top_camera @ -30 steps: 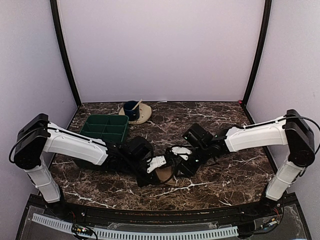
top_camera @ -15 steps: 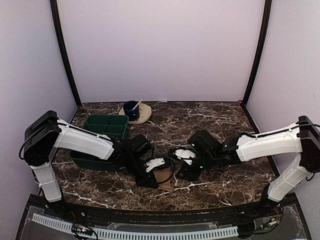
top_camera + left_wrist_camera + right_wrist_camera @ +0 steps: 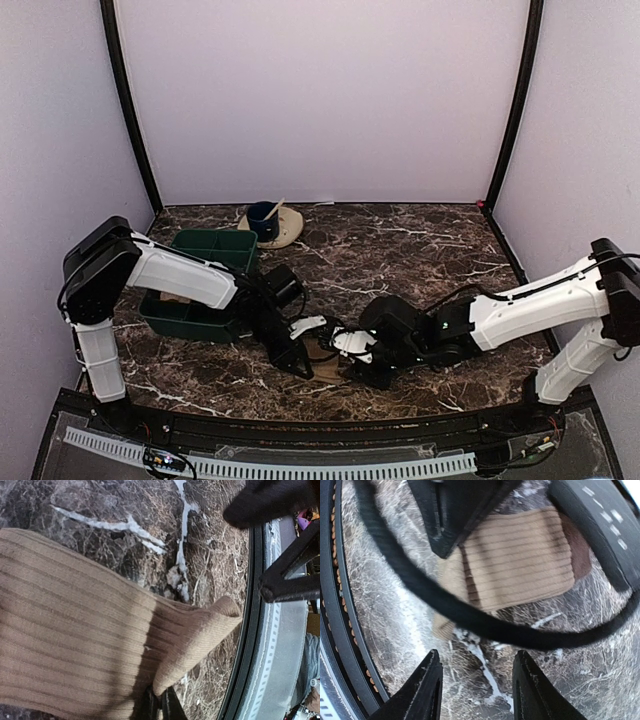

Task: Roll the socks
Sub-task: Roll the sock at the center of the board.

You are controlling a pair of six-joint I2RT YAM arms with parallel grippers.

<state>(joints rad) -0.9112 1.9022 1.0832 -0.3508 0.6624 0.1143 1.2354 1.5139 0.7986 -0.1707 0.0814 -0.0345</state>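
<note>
Right claw (image 3: 476, 656) has moved toward the near edge beside the sock (image 3: 520, 560).

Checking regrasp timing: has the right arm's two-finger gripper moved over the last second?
Yes. The right gripper has come toward the table's black near-edge rail, away from the beige round saucer at the back; it faces the tan ribbed sock.

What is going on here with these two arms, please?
Two robot arms are working on a tan sock that lies near the front edge of the marble table. The left gripper is shut on a folded edge of the sock. The right gripper is open just beside the sock and holds nothing. The sock looks mostly flat, not a roll.
</note>
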